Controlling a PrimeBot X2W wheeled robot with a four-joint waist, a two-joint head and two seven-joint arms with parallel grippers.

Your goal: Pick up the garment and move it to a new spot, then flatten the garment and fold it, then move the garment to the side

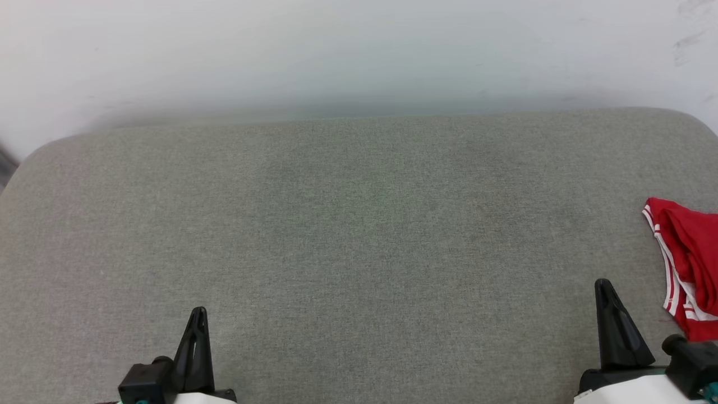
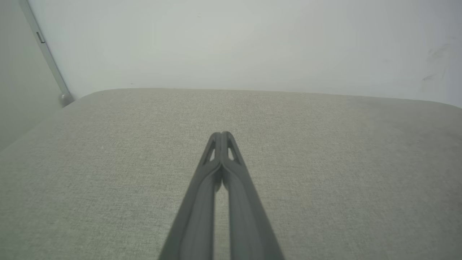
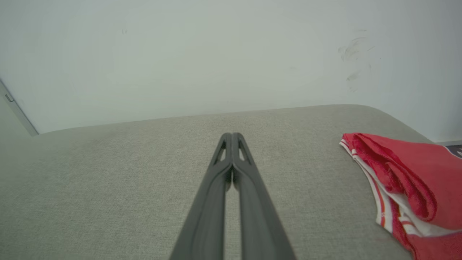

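1. Left tool [image 1: 197,314] is fully closed, its two dark fingers pressed together, and it holds nothing. It stands at the near left part of the grey fabric surface [image 1: 359,224], with the tips pointing to the far edge of the surface.
2. In the left wrist view the left tool [image 2: 222,134] has only bare fabric of the surface [image 2: 108,180] around it.
3. Right tool [image 1: 603,283] is also fully closed and holds nothing. It stands at the near right part of the surface.
4. The shirt [image 1: 687,247] lies folded at the right edge of the surface, red with white and striped trim showing.
5. In the right wrist view the shirt [image 3: 408,169] lies apart from the right tool [image 3: 231,135] and does not touch it.
6. A pale wall [image 1: 336,50] rises behind the far edge of the surface.
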